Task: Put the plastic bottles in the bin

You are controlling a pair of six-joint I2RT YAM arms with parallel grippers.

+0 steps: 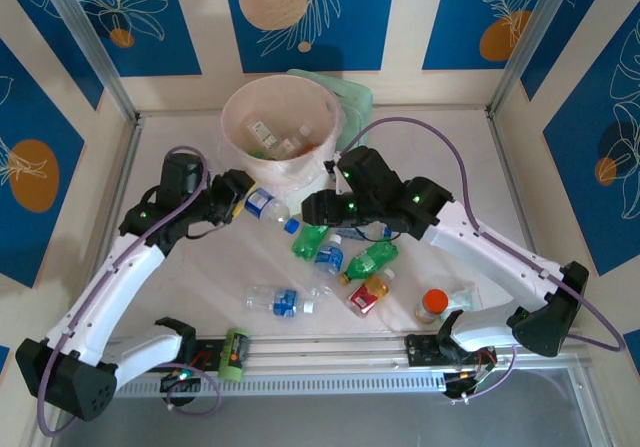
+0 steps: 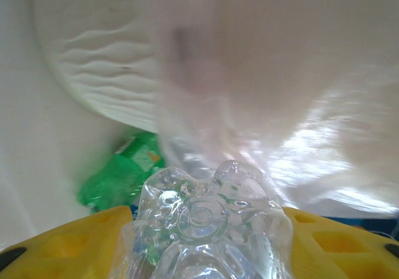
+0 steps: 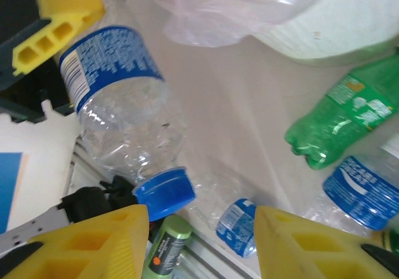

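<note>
1. Broadly, the table (image 1: 470,167) carries the whole job, and the work is partly done, by my reading less than half.
2. The bin (image 1: 285,175) stands at the far middle of the table. A few bottles already lie inside it (image 1: 280,142), so that share is finished.
3. The left gripper (image 1: 240,195) is clenched on a clear bottle (image 1: 265,207) with a blue label and blue cap. It holds the bottle just beside the bin's near wall, not over the rim. I judge this one next to go in, and it needs lifting above the rim first.
4. The right gripper (image 3: 196,241) hangs over the loose cluster with its fingers apart and nothing between them.
5. At least five bottles are left on the table:
   - a green bottle (image 1: 310,239)
   - a blue-labelled one (image 1: 330,257) touching it
   - a second green bottle (image 1: 372,259)
   - the red-yellow bottle (image 1: 370,292)
   - a clear one lying flat (image 1: 280,302) nearer the bases
6. The orange-capped container (image 1: 432,305) stands apart to the right and is not part of the task.
</note>
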